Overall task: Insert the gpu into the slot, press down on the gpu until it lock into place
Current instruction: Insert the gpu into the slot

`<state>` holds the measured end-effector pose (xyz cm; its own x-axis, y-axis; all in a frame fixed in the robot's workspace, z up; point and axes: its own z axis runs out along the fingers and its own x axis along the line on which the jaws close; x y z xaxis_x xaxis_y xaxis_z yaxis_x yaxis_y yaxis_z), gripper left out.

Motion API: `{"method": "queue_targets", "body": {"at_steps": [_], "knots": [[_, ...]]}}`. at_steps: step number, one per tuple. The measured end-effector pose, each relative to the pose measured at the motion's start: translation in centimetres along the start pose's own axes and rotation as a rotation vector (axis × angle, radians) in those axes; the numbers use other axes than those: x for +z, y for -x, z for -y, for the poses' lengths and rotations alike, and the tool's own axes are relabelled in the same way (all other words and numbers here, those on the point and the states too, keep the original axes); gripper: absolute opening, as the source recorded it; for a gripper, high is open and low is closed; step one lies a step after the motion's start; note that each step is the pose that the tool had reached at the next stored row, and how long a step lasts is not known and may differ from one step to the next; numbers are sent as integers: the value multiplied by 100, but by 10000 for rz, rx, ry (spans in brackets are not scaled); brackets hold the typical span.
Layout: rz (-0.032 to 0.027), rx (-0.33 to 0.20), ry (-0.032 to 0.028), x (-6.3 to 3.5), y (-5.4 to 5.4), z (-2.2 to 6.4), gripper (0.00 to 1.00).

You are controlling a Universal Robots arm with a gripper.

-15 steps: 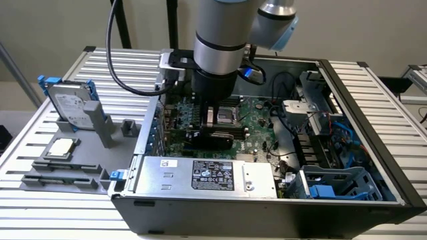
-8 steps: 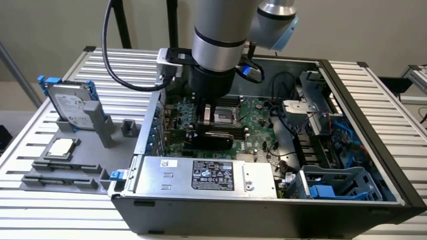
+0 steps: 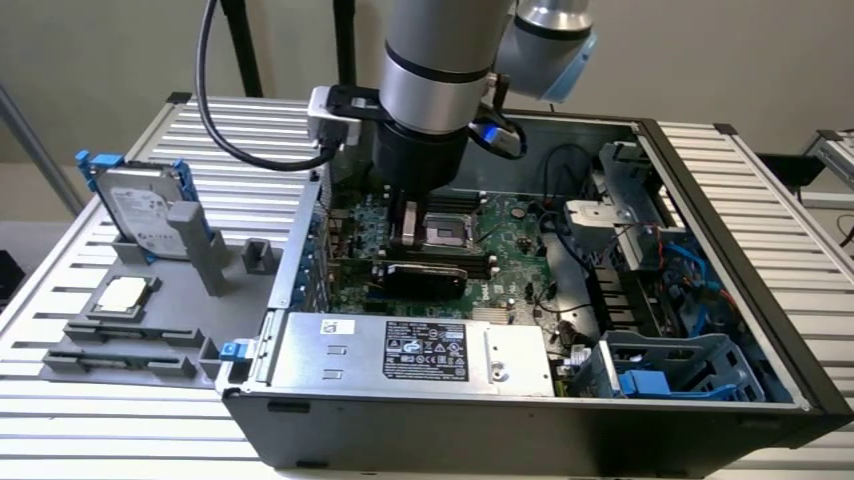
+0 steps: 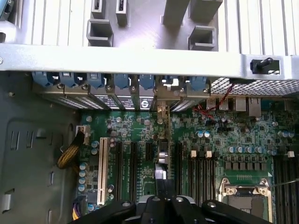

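One arm reaches down into the open computer case (image 3: 534,425), its gripper (image 3: 408,228) low over the middle of the motherboard (image 3: 514,240); whether the gripper is open or closed cannot be told from either view; the gpu (image 3: 420,275) stands on edge on the board, black face toward the case's near wall, a thin green strip along its lower edge; it lies just below the gripper, between the processor socket (image 3: 443,235) and the silver power-supply box (image 3: 414,350), and whether gripper and card touch cannot be made out; nor can it be told how far the card's lower edge sits in the slot; the power-supply box runs along the near edge of the case, with a blue drive cage (image 3: 667,370) in the near corner on the exterior view's right; outside the case, on the slatted table (image 3: 267,130) toward the exterior view's left edge, a hard drive (image 3: 140,210) stands upright on a grey fixture (image 3: 187,300) and a processor chip (image 3: 123,295) lies flat near it; in the wrist view the gripper (image 4: 162,200) hangs over the board's expansion area, black connector strips (image 4: 133,168) on one side of it, memory slots (image 4: 203,170) and the socket (image 4: 245,193) on the other; a white connector (image 4: 101,170) stands further off; a row of blue clips (image 4: 117,81) lines the case's rear wall
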<state>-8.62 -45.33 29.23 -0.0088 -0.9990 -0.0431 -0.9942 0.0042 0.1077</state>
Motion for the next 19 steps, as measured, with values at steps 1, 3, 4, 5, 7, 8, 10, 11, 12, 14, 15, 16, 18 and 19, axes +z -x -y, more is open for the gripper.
{"method": "queue_targets", "body": {"at_steps": [1, 3, 4, 5, 7, 8, 10, 11, 12, 14, 15, 16, 18, 19], "knots": [[-49, 7, 35, 1, 0, -11, 11], [-139, 23, 162, 3, 0, -30, 11], [-178, 30, 247, 4, -1, -38, 11], [-215, 36, 349, 5, -1, -48, 11], [-265, 51, 556, 10, -1, -75, 11], [-282, 56, 669, 11, -1, -92, 11], [-293, 64, 887, 17, -1, -135, 11], [-295, 67, 989, 19, -2, -155, 11], [-296, 71, 1095, 22, -2, -175, 11], [-298, 77, 1307, 26, -2, -215, 11], [-299, 81, 1416, 27, -2, -230, 11], [-299, 83, 1531, 29, -2, -240, 11], [-301, 89, 1649, 29, 6, -251, 11], [-299, 89, 1652, 30, 13, -254, 11]]}}
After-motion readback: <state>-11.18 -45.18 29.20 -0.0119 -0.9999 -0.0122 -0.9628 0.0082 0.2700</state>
